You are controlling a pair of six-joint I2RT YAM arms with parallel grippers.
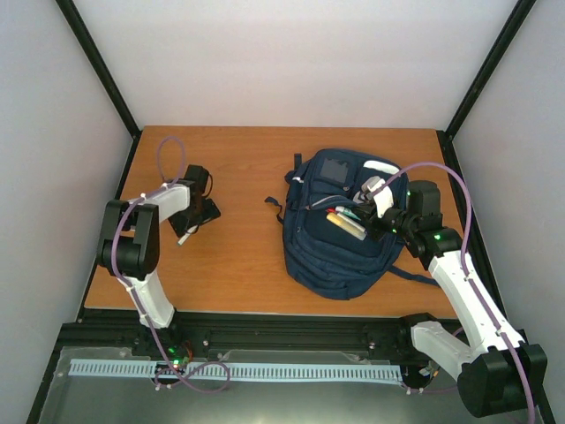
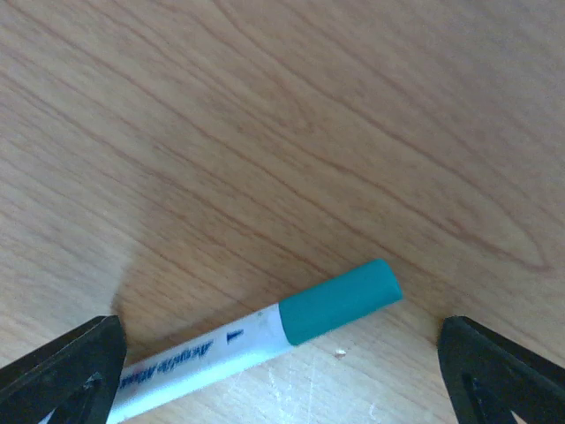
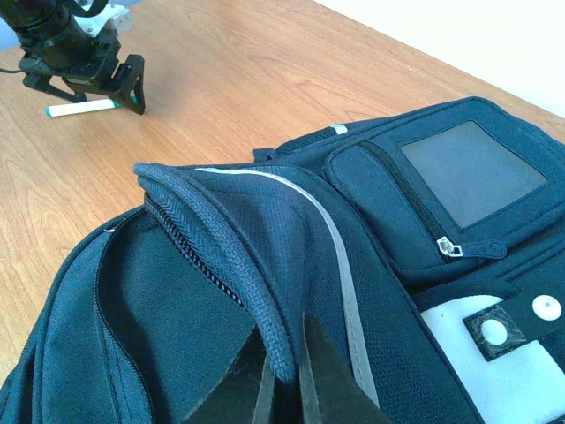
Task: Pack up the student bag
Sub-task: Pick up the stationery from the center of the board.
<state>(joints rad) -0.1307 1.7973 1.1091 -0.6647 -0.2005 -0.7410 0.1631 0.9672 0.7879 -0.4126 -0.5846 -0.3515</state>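
Right gripper (image 3: pixel 284 358) is being held closed, pinching bag (image 1: pixel 335 252) at its zipper edge; bag is lying at table's (image 1: pixel 238 274) 3 o'clock. Left gripper (image 1: pixel 196 217) is being held wide open over marker (image 2: pixel 265 336), 9 o'clock side.

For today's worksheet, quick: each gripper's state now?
Left gripper: open over the teal-capped white marker pen.
Right gripper: shut on the large navy blue fabric backpack's opening edge.

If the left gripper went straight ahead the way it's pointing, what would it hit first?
Probably the teal-capped marker, which lies on the wooden table between the open fingers of the left gripper; depth is unclear.
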